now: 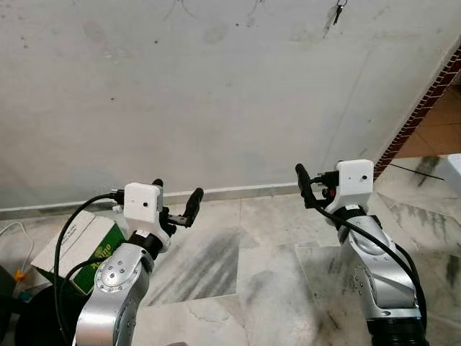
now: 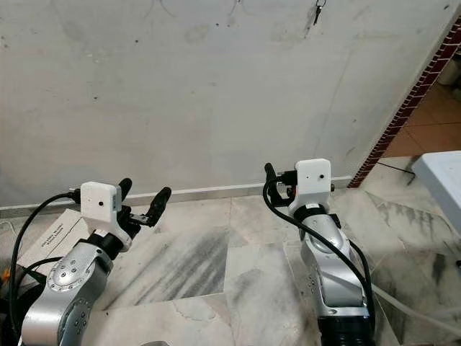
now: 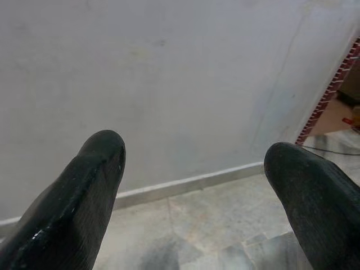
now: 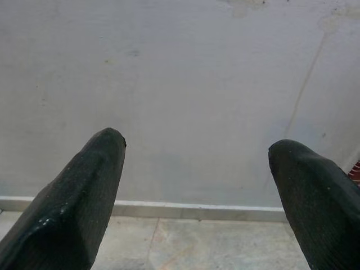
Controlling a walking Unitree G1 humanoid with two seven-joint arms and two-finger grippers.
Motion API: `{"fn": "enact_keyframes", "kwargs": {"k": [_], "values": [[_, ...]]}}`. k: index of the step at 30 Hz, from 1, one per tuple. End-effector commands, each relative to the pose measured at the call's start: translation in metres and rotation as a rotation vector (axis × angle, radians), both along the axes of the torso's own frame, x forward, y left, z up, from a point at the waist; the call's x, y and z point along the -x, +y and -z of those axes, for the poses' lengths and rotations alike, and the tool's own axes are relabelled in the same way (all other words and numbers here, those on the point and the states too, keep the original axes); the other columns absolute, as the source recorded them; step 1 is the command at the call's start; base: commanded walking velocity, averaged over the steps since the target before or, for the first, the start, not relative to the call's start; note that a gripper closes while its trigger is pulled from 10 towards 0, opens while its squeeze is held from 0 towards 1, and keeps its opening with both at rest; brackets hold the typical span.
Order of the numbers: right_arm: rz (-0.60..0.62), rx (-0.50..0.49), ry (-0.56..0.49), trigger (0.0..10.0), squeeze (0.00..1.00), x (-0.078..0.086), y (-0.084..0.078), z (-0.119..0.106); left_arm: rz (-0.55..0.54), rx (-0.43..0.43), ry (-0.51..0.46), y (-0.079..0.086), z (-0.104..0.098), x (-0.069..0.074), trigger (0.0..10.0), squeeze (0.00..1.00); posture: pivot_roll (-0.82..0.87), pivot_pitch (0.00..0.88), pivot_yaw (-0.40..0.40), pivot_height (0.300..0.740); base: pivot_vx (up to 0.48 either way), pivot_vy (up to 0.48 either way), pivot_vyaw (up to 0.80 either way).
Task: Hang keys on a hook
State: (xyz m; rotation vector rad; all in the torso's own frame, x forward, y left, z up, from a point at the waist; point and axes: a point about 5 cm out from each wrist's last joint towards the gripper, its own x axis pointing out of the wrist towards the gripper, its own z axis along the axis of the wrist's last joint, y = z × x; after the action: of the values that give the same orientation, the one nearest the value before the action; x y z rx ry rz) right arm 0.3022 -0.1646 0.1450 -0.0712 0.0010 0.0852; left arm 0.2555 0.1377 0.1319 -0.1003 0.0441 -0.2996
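A small dark bunch of keys [image 1: 339, 12] hangs high on the pale grey plaster wall [image 1: 216, 94], near its top edge. The right gripper [image 1: 311, 180] is far below the keys, fingers spread apart, holding nothing. The left gripper [image 1: 177, 200] is low too, well off to the side, fingers also apart.

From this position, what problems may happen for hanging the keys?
1. The keys hang high on the wall, far above both grippers, so reaching them may need a big arm lift.
2. The left gripper and right gripper are open and empty.
3. The green box and cables lie near the left arm.
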Motion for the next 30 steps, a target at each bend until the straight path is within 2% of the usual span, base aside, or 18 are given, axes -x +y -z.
{"fn": "enact_keyframes", "kwargs": {"k": [1, 8, 16, 23, 26, 27, 30], "values": [[0.038, 0.015, -0.019, 10.0, 0.0, 0.001, -0.004, -0.004, 0.028, 0.005, 0.032, 0.0, 0.004, 0.002, 10.0, 0.0, 0.04, 0.1, -0.003, 0.74, 0.0, 0.0, -0.74], [0.16, 0.045, -0.054, 10.0, 0.0, 0.007, -0.026, -0.009, 0.099, -0.025, 0.058, -0.005, 0.01, 0.003, 10.0, 0.0, 0.04, 0.086, 0.029, 0.74, 0.0, 0.0, -0.75], [0.21, 0.054, -0.043, 10.0, 0.0, 0.022, -0.033, -0.002, 0.184, -0.04, 0.054, -0.017, 0.01, -0.009, 10.0, 0.0, -0.01, 0.074, 0.069, 0.74, 0.0, 0.0, -0.77], [0.207, 0.049, -0.042, 10.0, 0.0, 0.028, -0.027, 0.0, 0.207, -0.04, 0.05, -0.02, 0.011, -0.013, 10.0, 0.0, -0.02, 0.068, 0.079, 0.74, 0.0, 0.0, -0.78], [0.186, 0.063, -0.049, 10.0, 0.0, 0.025, -0.023, -0.003, 0.209, -0.038, 0.049, -0.021, 0.012, -0.014, 10.0, 0.0, -0.03, 0.066, 0.066, 0.74, 0.0, 0.0, 0.0], [0.177, 0.08, -0.051, 10.0, 0.0, 0.023, -0.022, -0.003, 0.212, -0.042, 0.037, -0.022, 0.013, -0.016, 10.0, 0.0, -0.03, 0.046, 0.009, 0.74, 0.0, 0.0, 0.0], [0.166, 0.107, -0.04, 10.0, 0.0, 0.017, -0.02, -0.001, 0.213, -0.058, 0.021, -0.023, 0.014, -0.02, 10.0, 0.0, -0.04, 0.04, -0.009, 0.74, 0.0, 0.0, 0.0]]}}
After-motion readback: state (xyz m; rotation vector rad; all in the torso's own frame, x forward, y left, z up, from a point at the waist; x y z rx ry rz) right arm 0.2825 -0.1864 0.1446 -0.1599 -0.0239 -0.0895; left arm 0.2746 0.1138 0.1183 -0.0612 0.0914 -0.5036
